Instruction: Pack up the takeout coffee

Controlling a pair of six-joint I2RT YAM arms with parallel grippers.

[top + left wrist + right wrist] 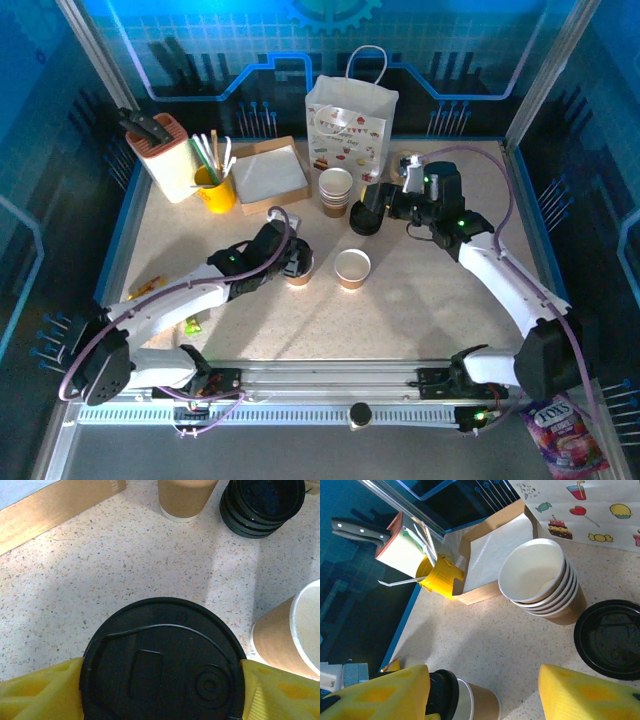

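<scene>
Holding a black lid over an open cup point(160, 645), left gripper point(161, 690) is cropped; right gripper point(482, 692) is spread wide, empty.

The left yellow-fingered gripper point(162, 682) holds a black lid over a brown paper cup. The right gripper point(485, 692) has its yellow fingers spread wide apart.

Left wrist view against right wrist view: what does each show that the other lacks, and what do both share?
Left wrist, not right: a single open cup beside the black lid that the left gripper holds. Right wrist, not left: the knife block, the yellow straw holder, the printed paper bag. Both: the stack of cups, the stack of black lids, the cardboard tray.
</scene>
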